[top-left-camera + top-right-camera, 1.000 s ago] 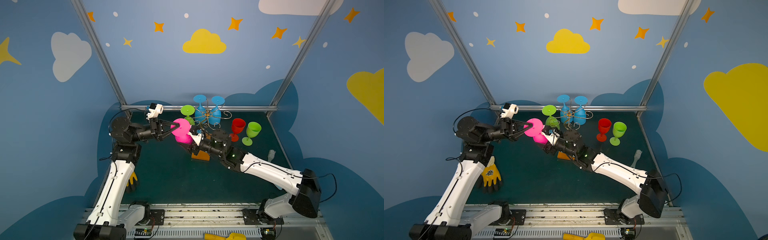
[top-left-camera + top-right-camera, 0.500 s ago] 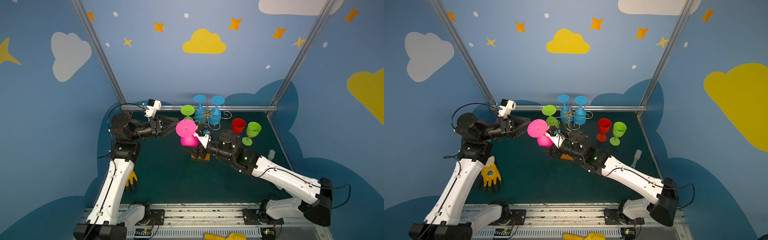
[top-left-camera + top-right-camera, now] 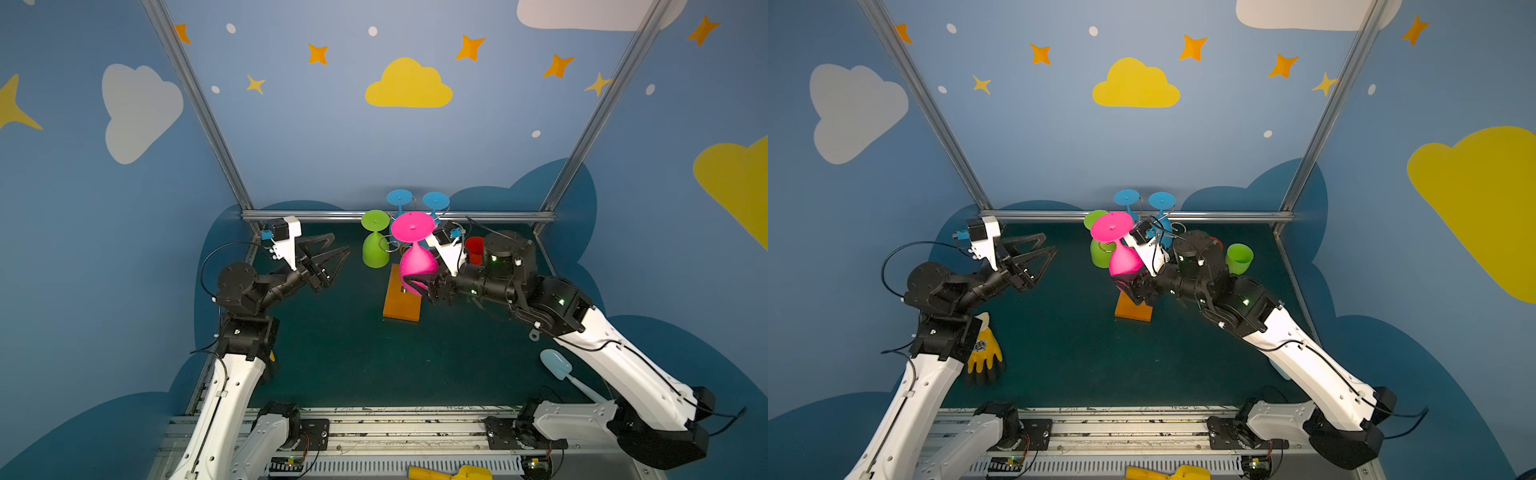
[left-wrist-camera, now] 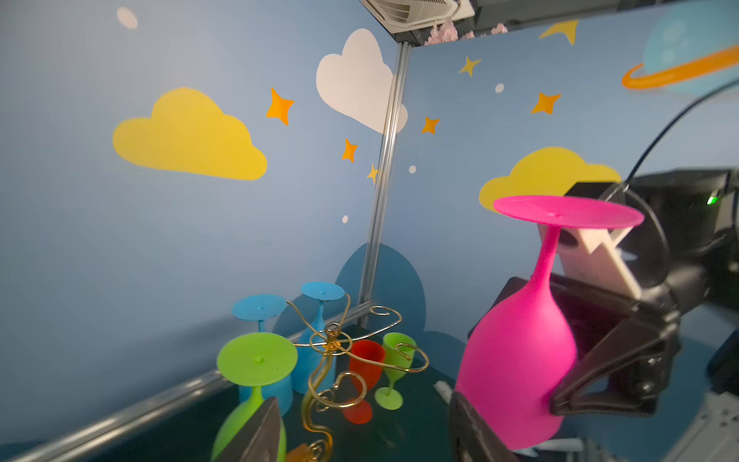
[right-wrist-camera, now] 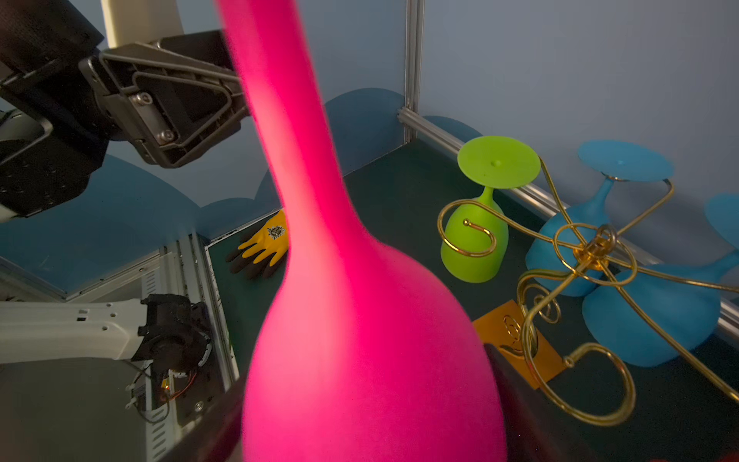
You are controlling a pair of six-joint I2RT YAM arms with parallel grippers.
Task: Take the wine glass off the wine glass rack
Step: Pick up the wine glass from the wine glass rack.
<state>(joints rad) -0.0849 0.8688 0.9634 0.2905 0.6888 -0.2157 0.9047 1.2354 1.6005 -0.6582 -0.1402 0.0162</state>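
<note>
A pink wine glass (image 3: 417, 264) (image 3: 1124, 262) hangs upside down, foot on top, with my right gripper (image 3: 419, 286) (image 3: 1133, 286) shut on its bowl. In the right wrist view the pink wine glass (image 5: 360, 340) fills the space between the fingers. It is apart from the wine glass rack (image 4: 332, 340) (image 5: 596, 244), whose gold wire arms rise from an orange wooden base (image 3: 402, 299) (image 3: 1133, 309). My left gripper (image 3: 338, 245) (image 3: 1048, 245) (image 4: 364, 440) stands open and holds nothing, off to the left of the rack.
A green glass (image 3: 375, 249) and two blue glasses (image 5: 568, 248) sit upside down at the rack's arms. A red glass (image 4: 366, 368) and a green one (image 3: 1239, 257) stand upright behind. A yellow glove (image 3: 984, 353) lies left, a pale blue scoop (image 3: 557, 365) right.
My left gripper opened, let go of the pink glass's foot and drew back to the left. The right arm carried the glass rightward, over the rack's base.
</note>
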